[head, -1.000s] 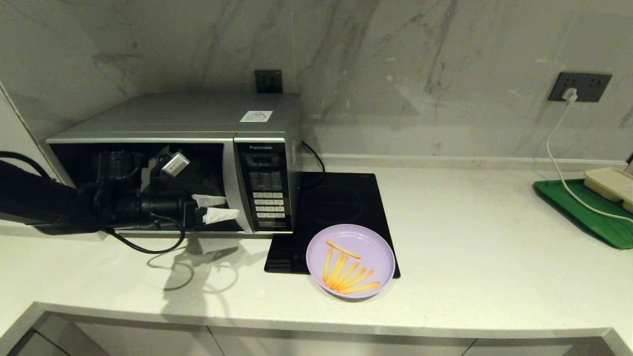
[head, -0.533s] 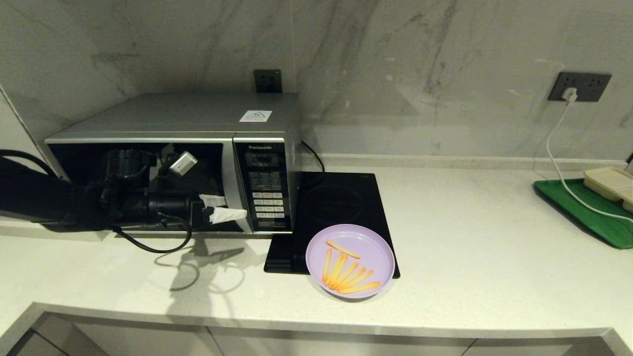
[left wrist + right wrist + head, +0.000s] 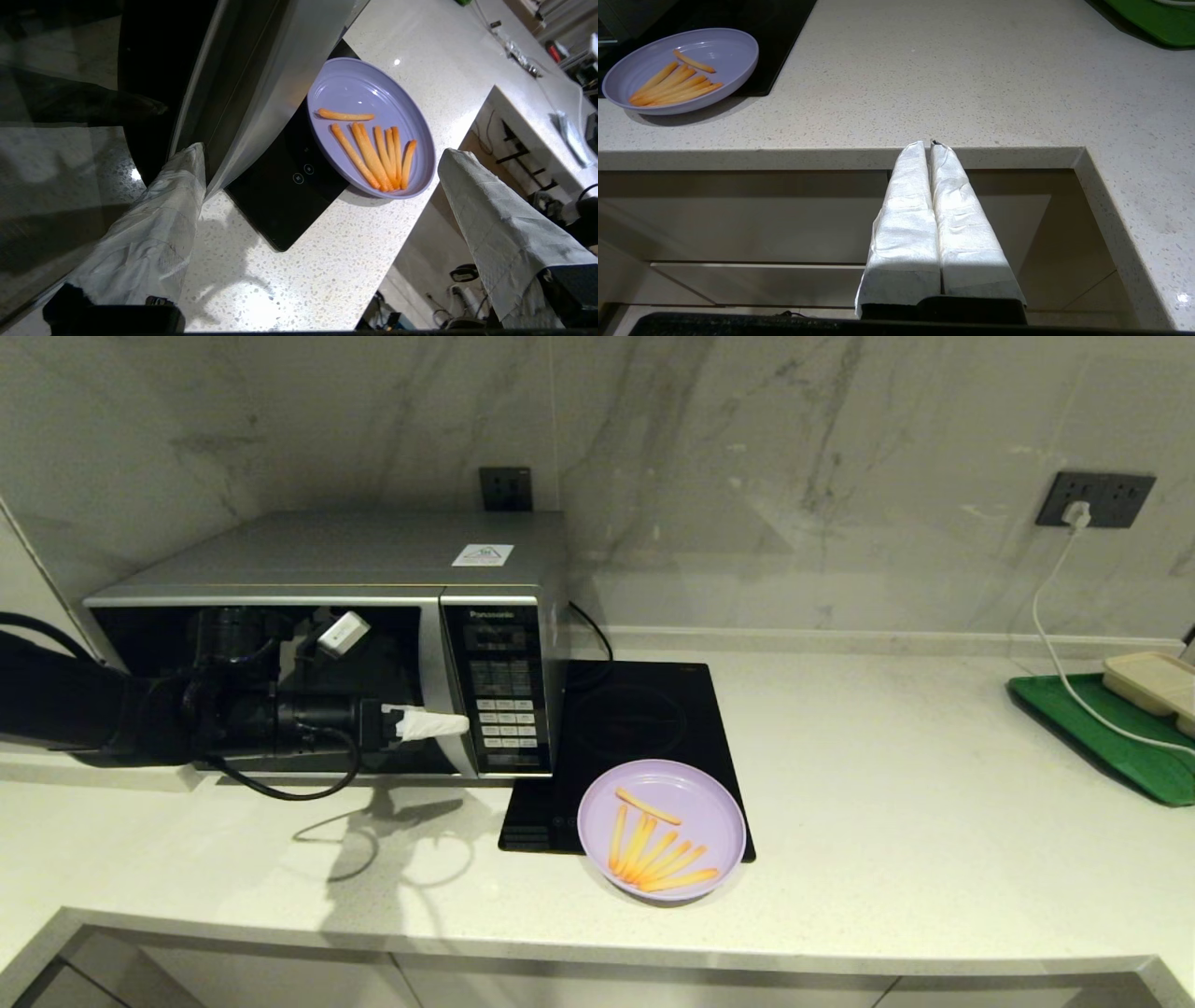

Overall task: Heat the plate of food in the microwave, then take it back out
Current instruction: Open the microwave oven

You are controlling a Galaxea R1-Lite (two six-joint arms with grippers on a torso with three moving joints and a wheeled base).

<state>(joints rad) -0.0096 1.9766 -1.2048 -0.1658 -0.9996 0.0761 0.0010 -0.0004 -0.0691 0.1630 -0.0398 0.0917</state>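
The left gripper (image 3: 439, 723), fingers spread wide, hovered at the microwave (image 3: 373, 616) door's curved handle (image 3: 261, 93) while the plate of food (image 3: 662, 829) sat on the hob (image 3: 644, 719); the right gripper (image 3: 930, 147) stayed pinched together below the counter edge.

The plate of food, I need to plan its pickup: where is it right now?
In the head view the plate of food sits on the counter just right of the microwave, overlapping the front right corner of the black induction hob.
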